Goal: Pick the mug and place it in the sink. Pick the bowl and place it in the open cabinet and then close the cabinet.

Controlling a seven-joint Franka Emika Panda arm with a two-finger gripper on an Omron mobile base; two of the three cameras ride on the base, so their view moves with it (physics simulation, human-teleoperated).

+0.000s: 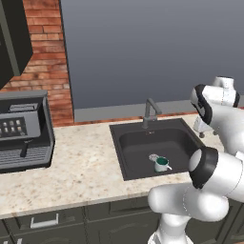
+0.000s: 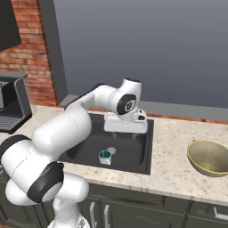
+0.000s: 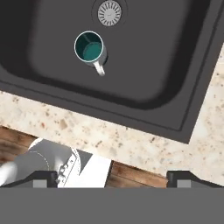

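The small white mug with its teal inside stands upright on the floor of the dark sink, next to the round drain. It also shows as the mug and the mug, free of any grip. My gripper is open, fingertips wide apart with nothing between them, above the sink's front rim. The cream bowl rests on the counter right of the sink. The dark cabinet hangs at the upper left.
A grey faucet rises behind the sink. A coffee machine stands on the speckled counter to the left. Brick wall and a grey panel lie behind. Drawers with horizontal handles run below.
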